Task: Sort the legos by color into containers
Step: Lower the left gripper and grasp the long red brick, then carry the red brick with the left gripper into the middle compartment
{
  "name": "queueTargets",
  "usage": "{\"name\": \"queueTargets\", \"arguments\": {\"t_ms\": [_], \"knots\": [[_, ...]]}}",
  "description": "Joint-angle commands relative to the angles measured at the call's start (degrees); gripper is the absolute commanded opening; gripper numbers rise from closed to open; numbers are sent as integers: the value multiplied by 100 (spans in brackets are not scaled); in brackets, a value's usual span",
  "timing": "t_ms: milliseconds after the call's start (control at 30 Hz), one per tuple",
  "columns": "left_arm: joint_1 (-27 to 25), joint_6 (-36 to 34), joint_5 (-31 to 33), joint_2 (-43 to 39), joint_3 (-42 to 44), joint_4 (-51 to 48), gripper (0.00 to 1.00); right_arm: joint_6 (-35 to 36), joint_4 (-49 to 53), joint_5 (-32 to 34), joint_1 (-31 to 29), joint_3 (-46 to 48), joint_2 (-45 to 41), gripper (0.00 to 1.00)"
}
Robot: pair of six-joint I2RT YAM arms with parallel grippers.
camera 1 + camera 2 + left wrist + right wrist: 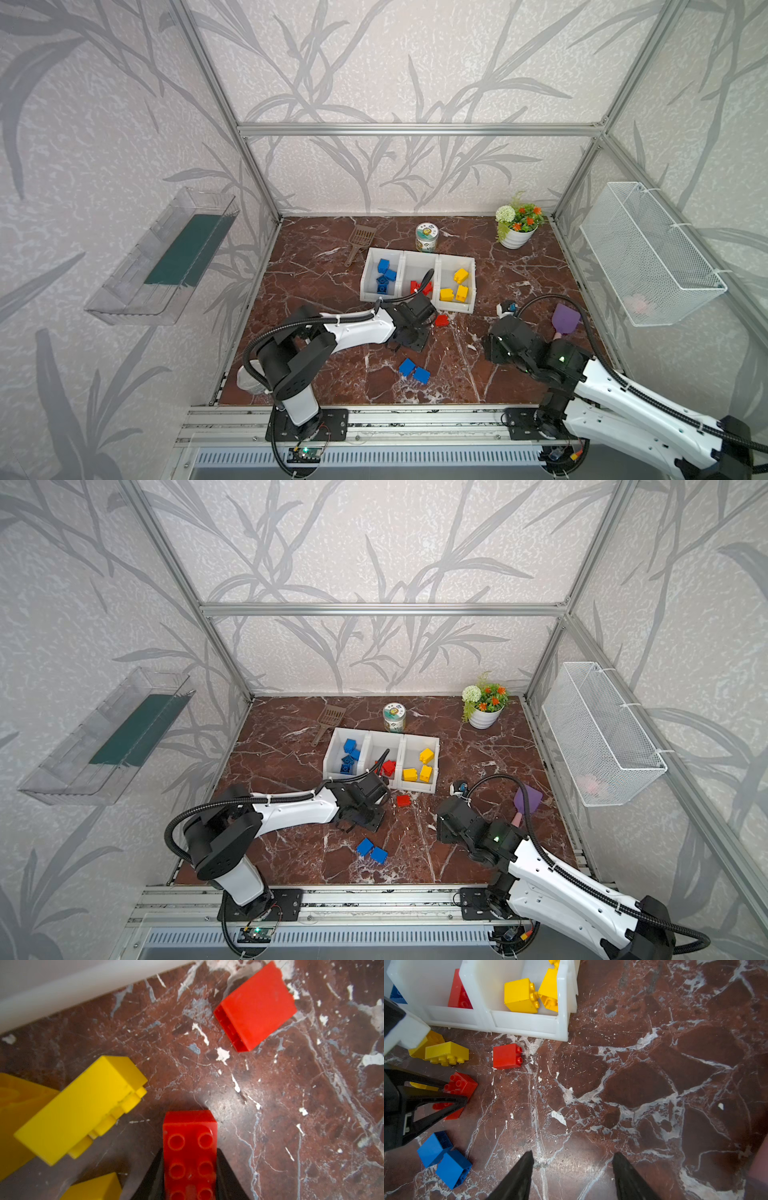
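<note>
Overhead view of a dark red marble table (316, 282) inside a wallpapered booth, with two robot arms reaching in from the near edge. On the left wall hangs a clear tray (166, 257). Toward the back of the table lies a brown scoop (359, 243). To its right are the containers (419, 264), three white bins joined in a row. The left bin holds blue bricks (384, 276), the middle bin red bricks (419, 286), and the right bin yellow bricks (455, 286). A small jar (427, 237) stands just behind the row.

The left arm stretches to just in front of the middle bin. The left gripper (456, 1094) is closed on a red oblong brick (190, 1136), studs up, with its two black fingers (224, 1176) pressed against the long sides. Beside it, loose yellow bricks (81, 1109) lie near the bins' front wall; the arm hides them in both top views. A loose red brick (441, 320) lies on its side just beyond, in front of the bins. Nearer the front edge, two loose blue bricks (406, 367) touch each other.

To the right, the right gripper (573, 1176) hangs over bare marble, jaws spread partway with nothing between them. Further right are a purple spatula (565, 318), a potted plant (517, 228) in the back corner, and a white wire basket (648, 257) on the right wall.
</note>
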State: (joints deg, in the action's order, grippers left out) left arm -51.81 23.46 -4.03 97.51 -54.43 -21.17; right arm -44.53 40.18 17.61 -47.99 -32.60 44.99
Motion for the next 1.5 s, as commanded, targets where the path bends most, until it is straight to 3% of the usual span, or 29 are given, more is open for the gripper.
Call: {"name": "queueTargets", "arguments": {"t_ms": [0, 233, 500, 800, 1100, 1467], "knots": [[-31, -228, 25, -187, -353, -229, 21, -46, 252, 161, 0, -57, -128, 61], [260, -780, 683, -415, -1537, -476, 21, -73, 445, 231, 0, -36, -349, 61], [1347, -861, 332, 504, -2649, -469, 21, -104, 552, 230, 0, -23, -493, 60], [1571, -966, 255, 1426, -3565, -694, 24, -117, 527, 237, 0, -26, -499, 60], [1661, -897, 230, 1520, -3689, -870, 50, -133, 587, 235, 4, -24, -525, 60], [1685, -851, 328, 944, -3238, -810, 56, -122, 631, 223, 0, -48, -513, 60]]}}
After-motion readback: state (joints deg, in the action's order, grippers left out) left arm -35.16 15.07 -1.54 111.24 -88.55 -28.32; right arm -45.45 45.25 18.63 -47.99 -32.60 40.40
